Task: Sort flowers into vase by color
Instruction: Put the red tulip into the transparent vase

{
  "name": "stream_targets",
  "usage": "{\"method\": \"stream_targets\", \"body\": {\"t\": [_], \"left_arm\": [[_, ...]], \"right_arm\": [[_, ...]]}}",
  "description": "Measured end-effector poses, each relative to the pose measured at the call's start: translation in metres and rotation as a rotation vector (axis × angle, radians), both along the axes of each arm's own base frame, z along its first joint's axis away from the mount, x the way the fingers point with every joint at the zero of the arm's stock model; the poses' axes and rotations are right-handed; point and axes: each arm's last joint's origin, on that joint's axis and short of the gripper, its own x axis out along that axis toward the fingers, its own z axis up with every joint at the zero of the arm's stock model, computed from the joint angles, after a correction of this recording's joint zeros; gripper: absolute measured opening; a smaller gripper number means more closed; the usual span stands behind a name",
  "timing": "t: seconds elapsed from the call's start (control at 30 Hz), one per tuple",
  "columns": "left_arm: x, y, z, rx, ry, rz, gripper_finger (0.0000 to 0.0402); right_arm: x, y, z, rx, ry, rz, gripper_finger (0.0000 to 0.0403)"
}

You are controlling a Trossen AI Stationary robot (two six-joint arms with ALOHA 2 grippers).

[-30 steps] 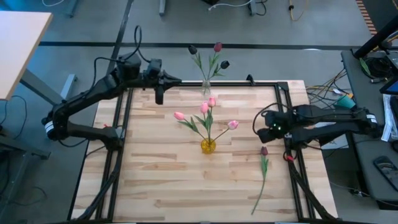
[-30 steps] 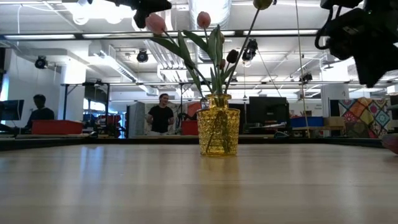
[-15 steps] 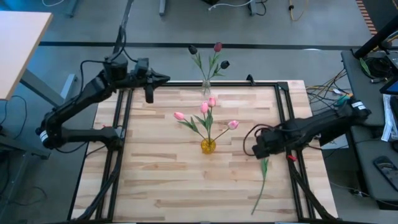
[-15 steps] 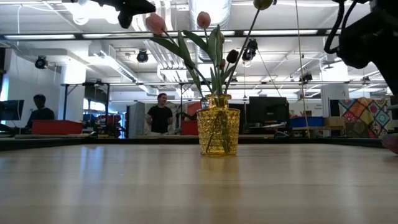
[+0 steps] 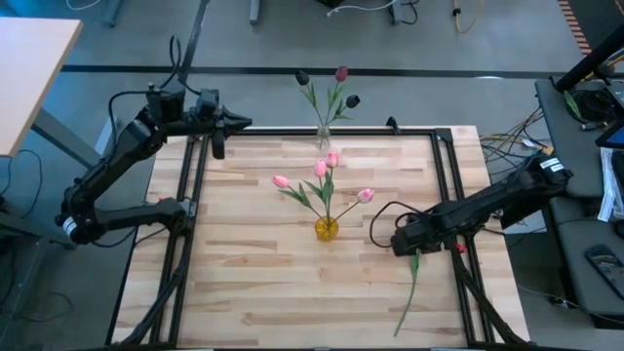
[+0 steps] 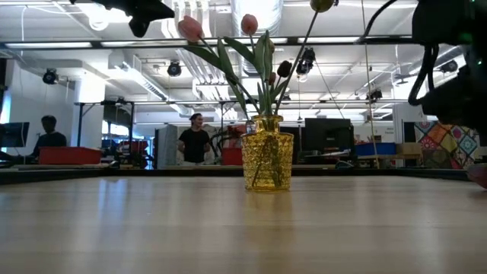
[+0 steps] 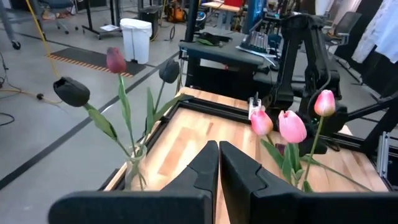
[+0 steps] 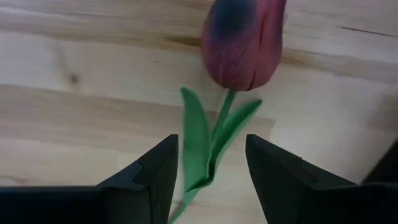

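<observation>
A maroon tulip lies flat on the table at the right, its stem (image 5: 411, 288) running toward the near edge. My right gripper (image 5: 402, 242) is open low over it and hides its head in the high view. In the right wrist view the head (image 8: 244, 43) shows ahead of the fingers, and the stem and leaves (image 8: 208, 146) lie between them, untouched. A yellow vase (image 5: 326, 229) at mid-table holds several pink tulips (image 5: 321, 169). A clear vase (image 5: 323, 135) at the far edge holds three dark tulips (image 7: 71, 91). My left gripper (image 5: 218, 148) is shut and empty over the far left corner.
A black frame (image 5: 444, 166) runs along the table's left, far and right sides. The yellow vase (image 6: 268, 161) stands between the two arms. Bare wood lies in front of it toward the near edge (image 5: 292, 302). People stand in the room beyond the table (image 6: 196, 141).
My right gripper has gone toward the table's near edge and a little left, coming down over the lying maroon tulip's head. My left gripper has drawn back toward the table's left edge. The flowers and vases have kept still.
</observation>
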Motion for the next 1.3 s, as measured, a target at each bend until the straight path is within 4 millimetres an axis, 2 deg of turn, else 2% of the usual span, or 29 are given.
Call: {"method": "stream_targets", "body": {"t": [0.2,0.37,0.53,0.7,0.8,0.9,1.1,1.2,1.3], "left_arm": [[-0.005,-0.002,0.0,-0.008,0.004,0.006,0.0],[-0.005,-0.003,-0.002,-0.031,0.02,-0.014,0.0],[-0.005,-0.004,-0.004,-0.031,0.038,-0.033,0.0],[-0.007,-0.002,-0.005,-0.015,0.043,-0.027,0.0],[-0.005,0.001,-0.006,-0.018,0.05,-0.023,0.0],[-0.004,0.004,-0.008,-0.023,0.058,-0.019,0.0],[0.001,0.011,-0.013,-0.041,0.076,-0.019,0.0],[0.007,0.017,-0.016,-0.055,0.079,-0.016,0.0],[0.013,0.024,-0.019,-0.076,0.066,-0.006,0.0]], "right_arm": [[0.0,0.001,-0.012,0.0,0.07,-0.013,0.017],[0.001,0.001,-0.02,-0.008,0.109,-0.013,0.0144],[0.004,0.002,-0.026,-0.002,0.096,-0.012,0.0105],[0.007,0.002,-0.022,-0.02,0.055,-0.015,0.0041],[0.015,0.003,-0.007,-0.073,-0.013,-0.014,0.0016],[0.018,0.002,0.01,-0.162,-0.031,0.0,0.0016],[0.033,-0.003,0.056,-0.399,-0.103,0.066,0.0014],[0.044,-0.015,0.081,-0.544,-0.162,0.119,0.0013],[0.055,-0.036,0.107,-0.691,-0.194,0.198,0.0013]]}}
